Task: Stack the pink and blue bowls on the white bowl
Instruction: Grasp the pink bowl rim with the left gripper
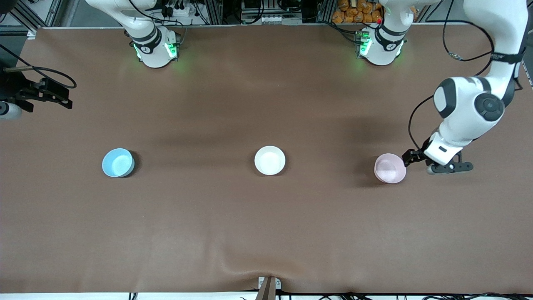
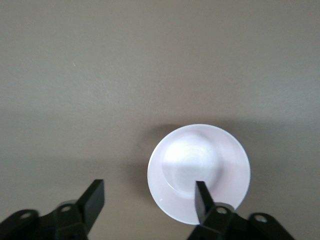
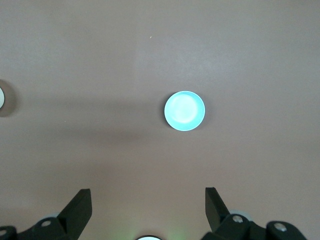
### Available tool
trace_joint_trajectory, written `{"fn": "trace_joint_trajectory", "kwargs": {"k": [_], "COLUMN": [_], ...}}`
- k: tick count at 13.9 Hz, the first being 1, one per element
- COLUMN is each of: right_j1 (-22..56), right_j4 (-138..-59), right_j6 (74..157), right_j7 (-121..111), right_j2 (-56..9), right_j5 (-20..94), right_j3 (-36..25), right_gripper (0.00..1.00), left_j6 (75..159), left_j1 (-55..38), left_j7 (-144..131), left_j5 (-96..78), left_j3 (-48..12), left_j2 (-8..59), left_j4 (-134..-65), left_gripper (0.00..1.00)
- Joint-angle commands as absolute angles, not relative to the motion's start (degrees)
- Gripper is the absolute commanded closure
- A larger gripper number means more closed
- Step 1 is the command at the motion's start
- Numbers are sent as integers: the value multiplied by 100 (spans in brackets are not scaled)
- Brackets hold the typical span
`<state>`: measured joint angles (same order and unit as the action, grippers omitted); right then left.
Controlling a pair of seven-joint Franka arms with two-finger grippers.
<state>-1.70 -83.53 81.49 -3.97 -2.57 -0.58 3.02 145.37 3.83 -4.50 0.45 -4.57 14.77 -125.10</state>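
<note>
Your left gripper nears the pink bowl rim, fingers apart, so lower over it, close, then lift toward the white bowl; right gripper waits open.

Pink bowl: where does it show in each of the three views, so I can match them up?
Front view: pink bowl on the table toward the left arm's end, beside the left hand.
Left wrist view: pink bowl low in the picture, one finger over its rim.
Right wrist view: not in it.
Shared landmark: the brown table cover.
</note>
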Motion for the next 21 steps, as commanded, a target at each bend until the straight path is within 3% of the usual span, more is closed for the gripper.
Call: {"fn": "trace_joint_trajectory", "kwargs": {"k": [1, 6, 8, 12, 13, 16, 21], "right_j1": [-141, -202, -228, -299, -308, -351, -519], "right_j4": [-8429, -8437, -8481, -8718, -8719, -8736, -8763], "right_j6": [8340, 8552, 8578, 8578, 8561, 8552, 8604], "right_j7": [-360, -360, -360, -360, -360, -360, -360], "right_j2": [-229, -202, -185, -53, -27, -8, -26], "right_j5": [18, 18, 18, 18, 9, 9, -9], "right_j3": [325, 316, 299, 343, 334, 308, 299], "right_gripper": [0, 0, 0, 0, 0, 0, 0], "left_j6": [14730, 14967, 14976, 14994, 15012, 15091, 15082], "left_j1": [439, 615, 624, 624, 615, 615, 589], "left_j7": [-360, -352, -352, -369, -369, -378, -343], "left_j5": [123, 132, 132, 114, 97, 70, 70], "left_j3": [-466, -466, -475, -475, -483, -501, -588], "left_j2": [1739, 2109, 2206, 2259, 2320, 2399, 2093], "left_j4": [-12507, -12498, -12489, -12463, -12445, -12419, -12419], "left_gripper": [33, 42, 62, 62, 65, 100, 100]}}
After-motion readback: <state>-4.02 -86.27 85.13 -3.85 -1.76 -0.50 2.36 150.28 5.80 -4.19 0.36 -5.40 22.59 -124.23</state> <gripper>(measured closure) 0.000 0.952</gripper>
